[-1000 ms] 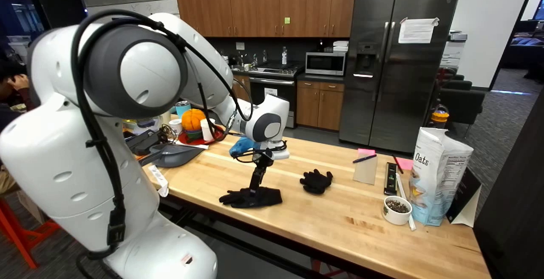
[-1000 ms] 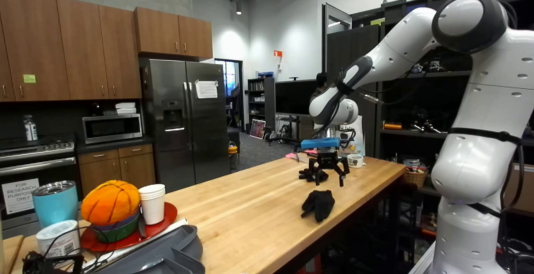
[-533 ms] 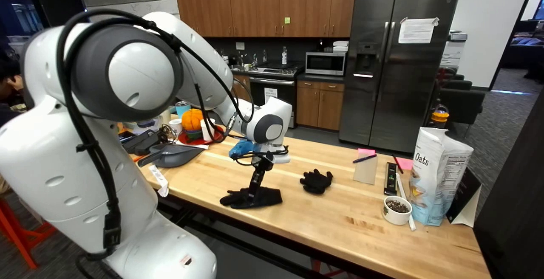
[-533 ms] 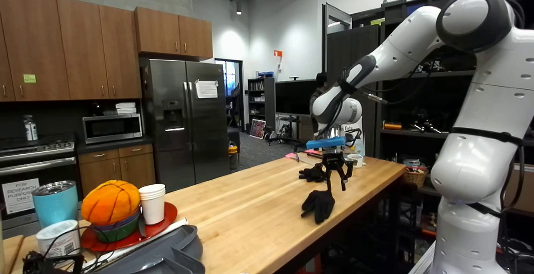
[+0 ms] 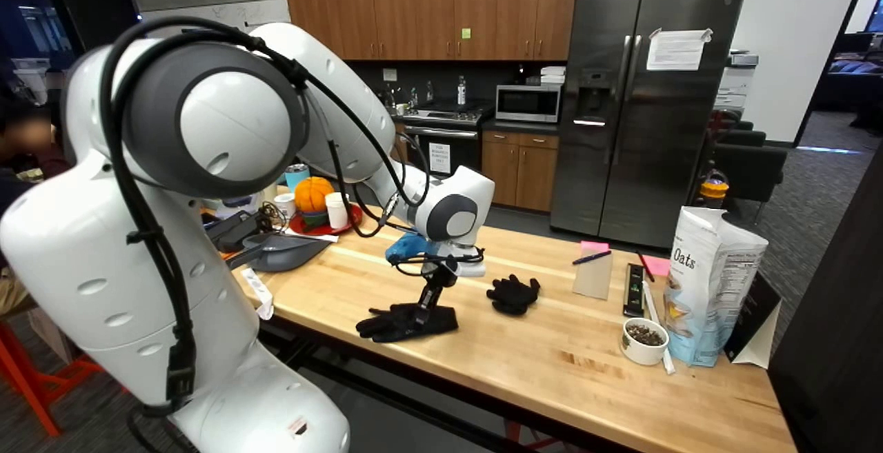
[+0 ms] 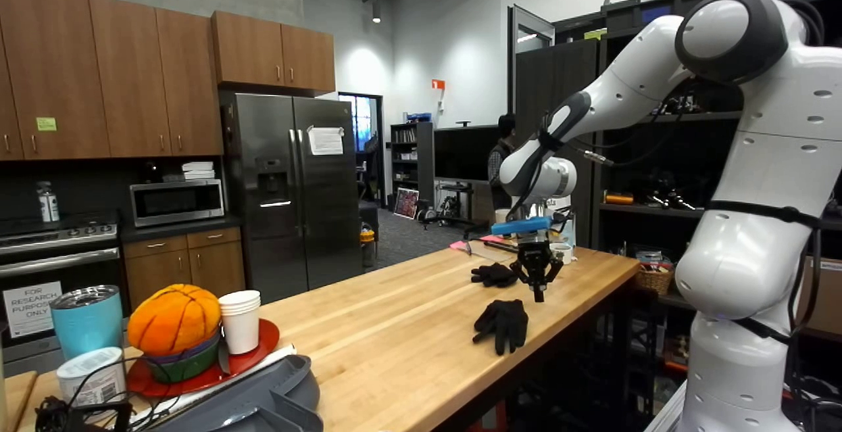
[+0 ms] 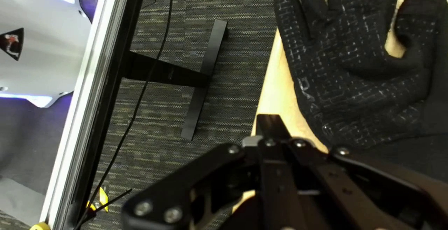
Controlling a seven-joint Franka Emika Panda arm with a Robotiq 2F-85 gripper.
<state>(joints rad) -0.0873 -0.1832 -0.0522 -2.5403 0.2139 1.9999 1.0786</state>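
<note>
Carpeted floor [image 7: 241,76] takes up the 9 o'clock side of the wrist view, down past the edge of the wooden table [image 5: 524,356]. In an exterior view that edge slants from 8 o'clock to 5. There the steel refrigerator [image 5: 648,122] stands at 2 o'clock, beyond the far edge, and the white robot arm [image 5: 103,280] rises at 8 o'clock and reaches in over the near one. An upright oats bag [image 5: 714,294] is at 4 o'clock, towards the table's end; the gray dustpan [image 5: 290,254] and red plate [image 5: 356,216] sit at 8 and 9 o'clock, with wood between them and the tool [image 6: 539,294]. The tool is closed, its fingertips together. In the wrist view they hang over the strip of wood along the edge, at 8 o'clock from a black glove [image 7: 350,83]; whether they touch it cannot be told. That glove lies just beside the edge, fingers towards 12 o'clock, the outermost seeming to cross the edge line. A second glove [image 5: 514,294] lies between 2 and 3 o'clock from it in an exterior view, farther in from the edge, wood showing between the two. A cup of dark grains [image 5: 645,353] stands at 4 o'clock, just beside the oats bag
</note>
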